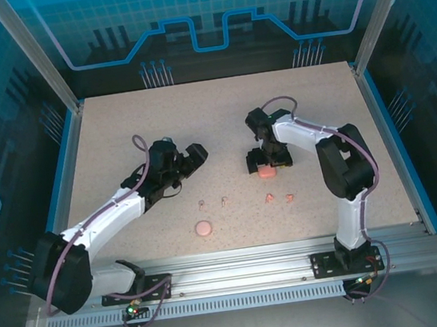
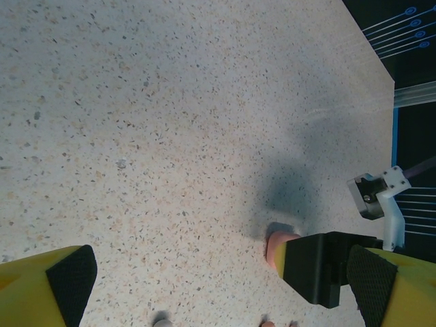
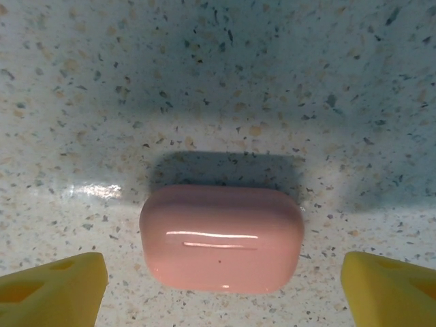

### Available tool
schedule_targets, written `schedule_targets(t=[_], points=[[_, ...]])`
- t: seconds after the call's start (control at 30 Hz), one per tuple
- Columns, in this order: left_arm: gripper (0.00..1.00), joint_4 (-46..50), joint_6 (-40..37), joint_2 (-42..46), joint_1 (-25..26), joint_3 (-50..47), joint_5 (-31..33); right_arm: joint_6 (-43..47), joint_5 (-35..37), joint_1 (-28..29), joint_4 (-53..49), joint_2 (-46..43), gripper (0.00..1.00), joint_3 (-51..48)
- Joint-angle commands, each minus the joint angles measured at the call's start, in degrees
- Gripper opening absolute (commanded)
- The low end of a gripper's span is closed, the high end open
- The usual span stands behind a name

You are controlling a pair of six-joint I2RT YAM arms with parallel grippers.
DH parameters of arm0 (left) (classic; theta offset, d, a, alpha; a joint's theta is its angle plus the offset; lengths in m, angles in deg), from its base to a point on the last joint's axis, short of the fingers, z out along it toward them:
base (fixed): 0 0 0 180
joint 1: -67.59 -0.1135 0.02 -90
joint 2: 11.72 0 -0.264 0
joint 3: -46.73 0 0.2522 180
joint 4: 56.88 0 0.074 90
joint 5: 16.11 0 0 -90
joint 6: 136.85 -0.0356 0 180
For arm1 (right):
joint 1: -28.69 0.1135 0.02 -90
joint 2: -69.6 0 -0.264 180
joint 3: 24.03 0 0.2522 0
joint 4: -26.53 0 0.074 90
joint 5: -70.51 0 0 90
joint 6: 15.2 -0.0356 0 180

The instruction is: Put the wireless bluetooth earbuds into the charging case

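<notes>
Right gripper (image 3: 221, 289): jaws spread wide, gripping nothing; pink charging case (image 3: 221, 238) lies between them, touching neither. Earbuds (image 1: 269, 198) (four, tiny): loose row on the tabletop (image 1: 118, 136), base-ward of this gripper. Left gripper (image 1: 192, 156): fully spread, empty, well left of the case.

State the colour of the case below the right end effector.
Glossy salmon pink. The case shows best in the right wrist view.
</notes>
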Motion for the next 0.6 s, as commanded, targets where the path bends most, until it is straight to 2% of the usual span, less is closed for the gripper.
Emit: schedule_targets(t=[0.0, 0.4, 0.57], points=[[0.99, -1.5, 0.8, -1.1, 0.4, 2.1, -2.1, -2.0, 2.1, 1.0, -1.9, 2.0, 0.89, 2.0], [0.99, -2.3, 0.3, -1.6, 0.5, 2.0, -2.4, -4.0, 2.0, 0.9, -0.9, 4.6, 0.80, 3.1], [0.99, -2.6, 0.5, -1.8, 0.5, 2.0, -2.6, -4.4, 1.7, 0.9, -0.4, 4.6, 0.79, 2.5]])
